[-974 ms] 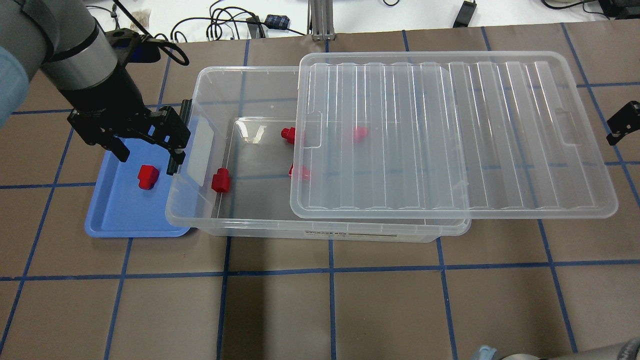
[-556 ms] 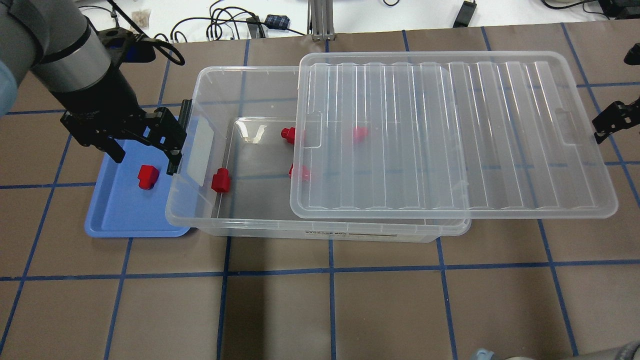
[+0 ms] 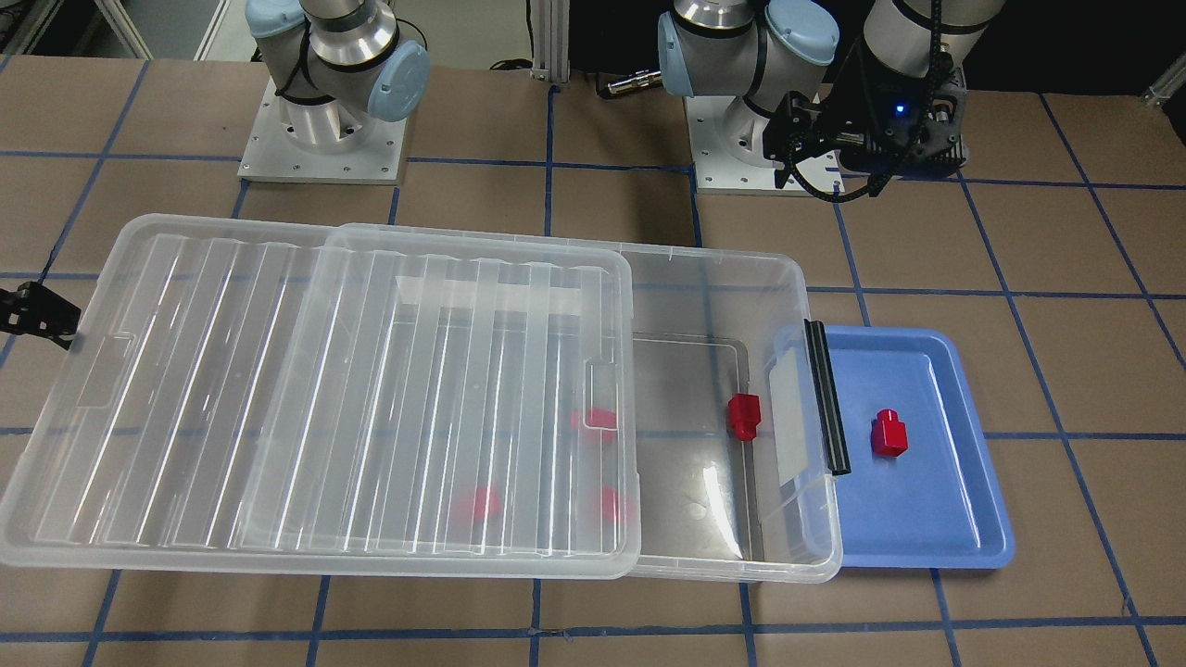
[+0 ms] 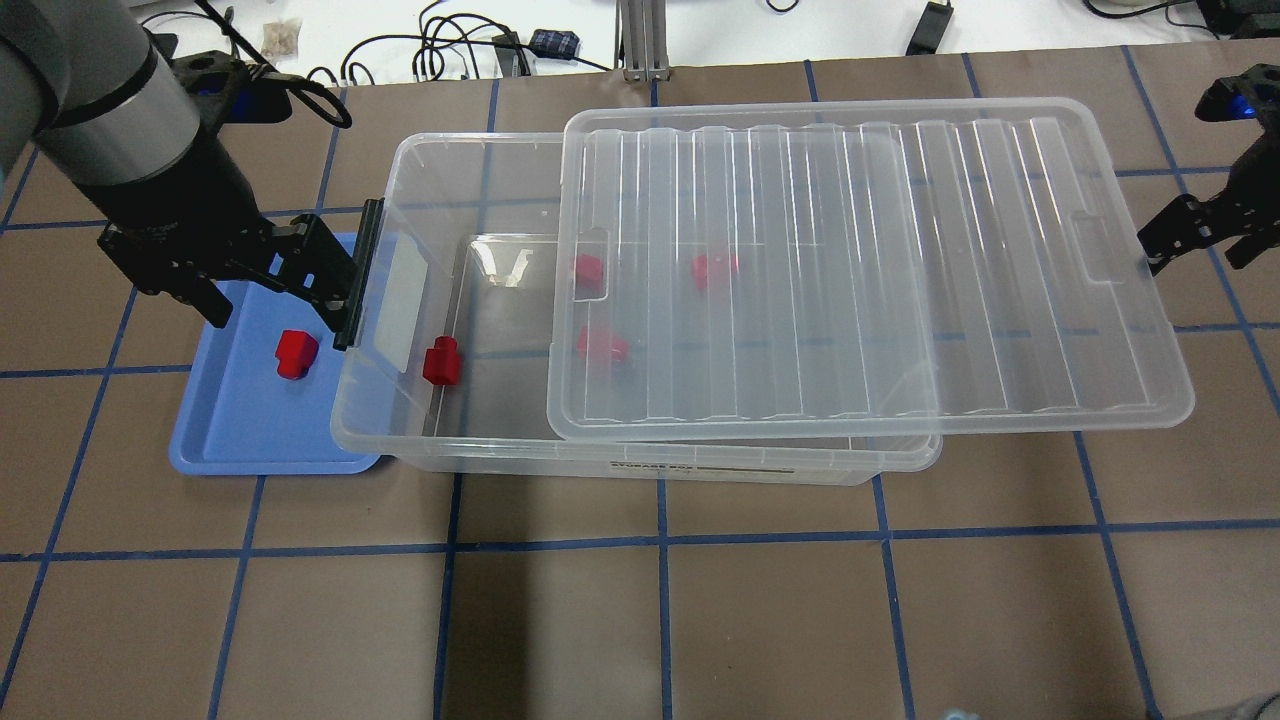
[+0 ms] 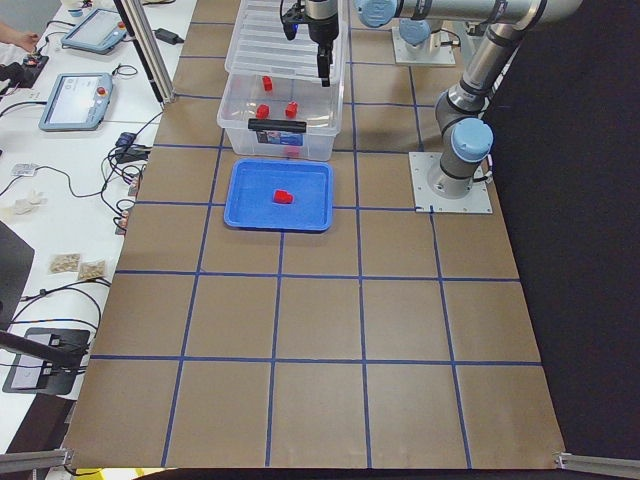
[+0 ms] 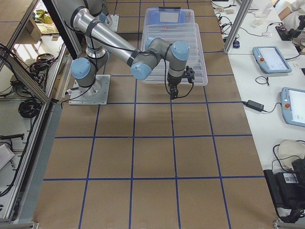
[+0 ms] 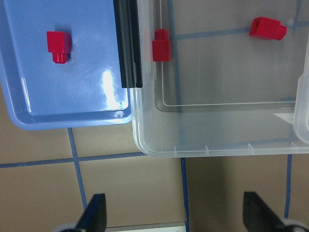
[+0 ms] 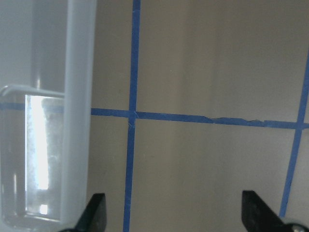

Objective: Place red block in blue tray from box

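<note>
One red block (image 4: 295, 353) lies in the blue tray (image 4: 240, 430), also seen from the front (image 3: 890, 434) and in the left wrist view (image 7: 59, 44). Another red block (image 4: 440, 361) lies in the open end of the clear box (image 4: 500, 450). Three more show blurred under the lid (image 4: 900, 250). My left gripper (image 4: 278, 315) hangs open and empty high above the box's near left corner. My right gripper (image 4: 1205, 250) is open and empty at the lid's right short edge (image 8: 79, 96). I cannot tell whether it touches it.
The lid lies askew on the box and overhangs its right end. Cables and a metal post (image 4: 640, 40) lie beyond the table's far edge. The brown table (image 4: 660, 620) has blue tape lines. The arm bases (image 3: 324, 139) stand on the robot's side.
The lid has slid left and covers more of the box. My right gripper has come in to the lid's right edge. My left gripper has drawn a little left and back, still open.
</note>
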Motion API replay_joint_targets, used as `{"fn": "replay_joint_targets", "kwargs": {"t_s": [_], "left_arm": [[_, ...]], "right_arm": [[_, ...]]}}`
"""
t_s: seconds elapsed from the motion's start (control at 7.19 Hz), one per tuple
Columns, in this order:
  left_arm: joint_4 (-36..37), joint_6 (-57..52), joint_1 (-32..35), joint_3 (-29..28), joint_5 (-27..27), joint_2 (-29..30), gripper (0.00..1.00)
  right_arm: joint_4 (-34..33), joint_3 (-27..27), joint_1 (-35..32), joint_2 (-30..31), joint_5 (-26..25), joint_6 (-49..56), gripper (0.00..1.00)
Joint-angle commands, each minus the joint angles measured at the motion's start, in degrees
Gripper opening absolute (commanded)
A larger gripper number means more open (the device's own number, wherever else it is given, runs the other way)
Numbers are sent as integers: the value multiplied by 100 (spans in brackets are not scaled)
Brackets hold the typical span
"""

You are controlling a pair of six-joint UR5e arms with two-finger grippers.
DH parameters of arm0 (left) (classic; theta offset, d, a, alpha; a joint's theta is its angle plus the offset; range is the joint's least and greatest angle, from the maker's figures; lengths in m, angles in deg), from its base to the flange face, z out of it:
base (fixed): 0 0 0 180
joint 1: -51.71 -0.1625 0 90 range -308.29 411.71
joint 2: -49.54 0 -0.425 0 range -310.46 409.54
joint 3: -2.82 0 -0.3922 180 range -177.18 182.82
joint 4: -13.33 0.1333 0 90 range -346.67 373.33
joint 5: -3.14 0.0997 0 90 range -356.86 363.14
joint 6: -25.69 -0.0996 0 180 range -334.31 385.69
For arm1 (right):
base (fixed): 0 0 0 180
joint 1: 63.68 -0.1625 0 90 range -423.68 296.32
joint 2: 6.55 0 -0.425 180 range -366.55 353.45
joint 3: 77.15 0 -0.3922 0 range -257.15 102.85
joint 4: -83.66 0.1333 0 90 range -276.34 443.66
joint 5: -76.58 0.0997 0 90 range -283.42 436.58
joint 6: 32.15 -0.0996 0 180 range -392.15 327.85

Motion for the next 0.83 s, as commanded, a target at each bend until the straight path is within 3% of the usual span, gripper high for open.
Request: {"fn": "replay_joint_targets", "kwargs": {"t_s": [0.0, 0.7], "left_arm": [[-1, 4, -6, 0, 8, -11, 100], [-1, 4, -32, 0, 8, -11, 100]], "right_arm": [[5, 12, -130, -30, 145, 0, 100], [-21, 47, -412, -13, 154, 0, 100]]}}
